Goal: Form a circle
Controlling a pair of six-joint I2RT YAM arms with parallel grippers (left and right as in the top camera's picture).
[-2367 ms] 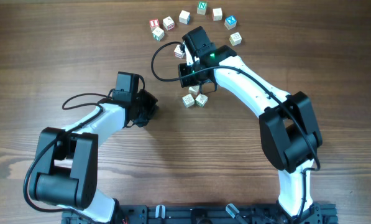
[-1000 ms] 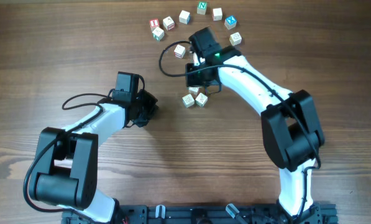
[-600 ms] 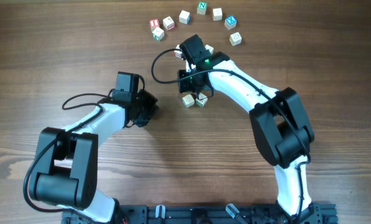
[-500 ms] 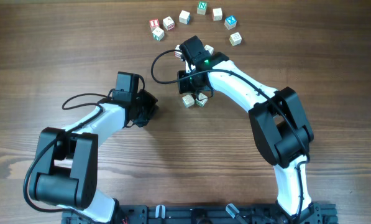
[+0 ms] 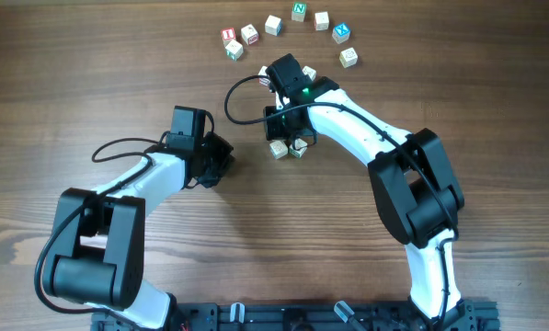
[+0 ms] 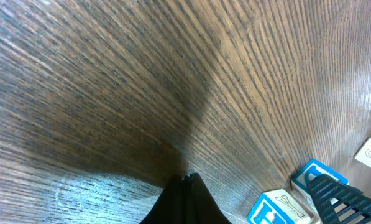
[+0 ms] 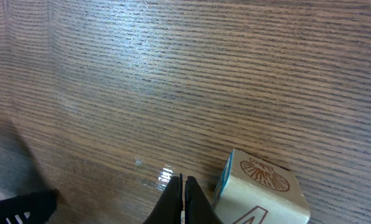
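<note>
While no closed ring yet exists on the table [image 5: 90,74], the holdings stand thus.

Item: arc of cubes [image 5: 273,25], eight counted, curving along the far side with gaps between. Judged the upper half of the circle, its near side open.

Item: pair of loose cubes [image 5: 280,148], touching each other, well below the arc and near the right forearm. Judged stock for closing the ring.

Item: two further cubes [image 5: 262,74], half hidden at the right wrist, one on either side of its camera housing.

Item: right gripper [image 7: 182,186], fingers pressed together to a point, holding nothing, tips low over the wood and just beside a shell-marked cube [image 7: 260,186]. Shut so, it is judged set to nudge rather than lift. Which overhead cube this is cannot be said with certainty, as the wrist covers it.

Item: left gripper [image 6: 186,186], likewise pinched closed and empty, low over bare wood, apart from the arc. Probably placed aside to leave the right arm room. Blue-lettered cubes [image 6: 281,208] show at the lower right of its view.
</note>
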